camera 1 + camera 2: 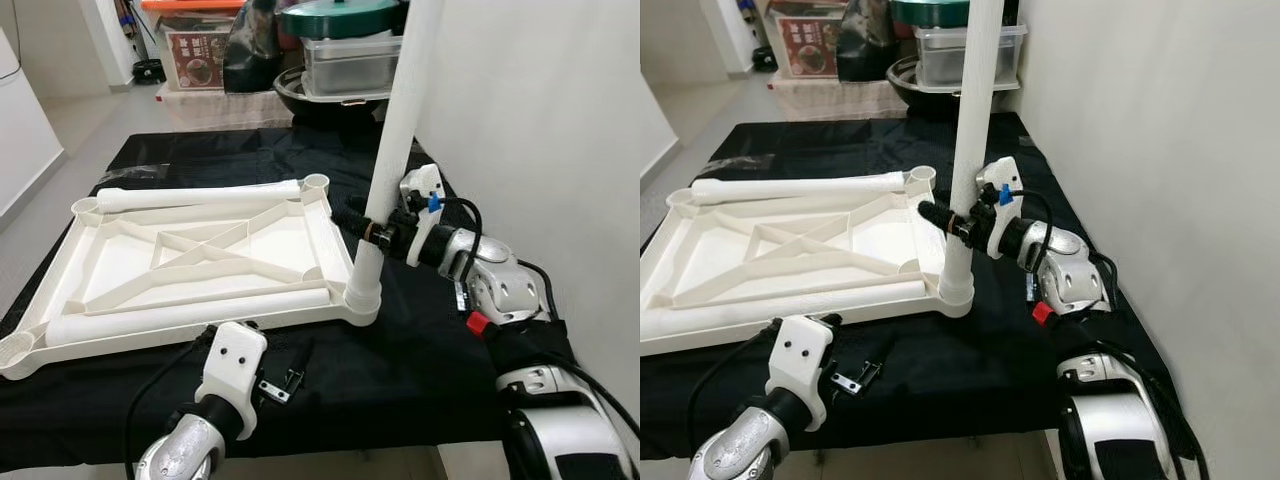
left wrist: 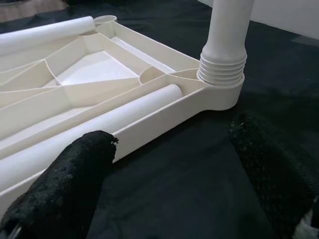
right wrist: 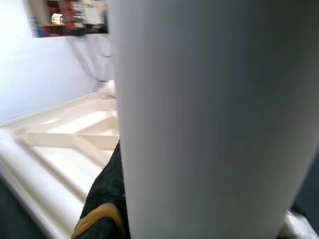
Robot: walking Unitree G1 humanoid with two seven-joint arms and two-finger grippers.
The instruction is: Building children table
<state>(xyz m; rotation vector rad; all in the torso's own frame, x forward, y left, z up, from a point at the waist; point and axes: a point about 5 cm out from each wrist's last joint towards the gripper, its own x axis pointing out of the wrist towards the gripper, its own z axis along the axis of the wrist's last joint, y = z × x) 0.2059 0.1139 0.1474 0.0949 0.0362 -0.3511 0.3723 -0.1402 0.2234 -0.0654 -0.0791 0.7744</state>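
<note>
Home storeroom (stacked containers (image 1: 345, 62))

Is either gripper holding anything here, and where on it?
The right gripper grips the upright white table leg low down, just above its corner socket. The left gripper is open, holding nothing.

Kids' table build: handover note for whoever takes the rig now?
Right pincer: shut on the upright leg, standing in the near-right corner socket of the upside-down tabletop; whether it is fully seated, cannot tell.
Left pincer: open, holding nothing, low by the tabletop's near edge.
Two loose legs lie on the tabletop.
Done: one leg in.
Left: three sockets open; a fourth leg is not located.
Small metal piece on the left pincer's finger.
</note>
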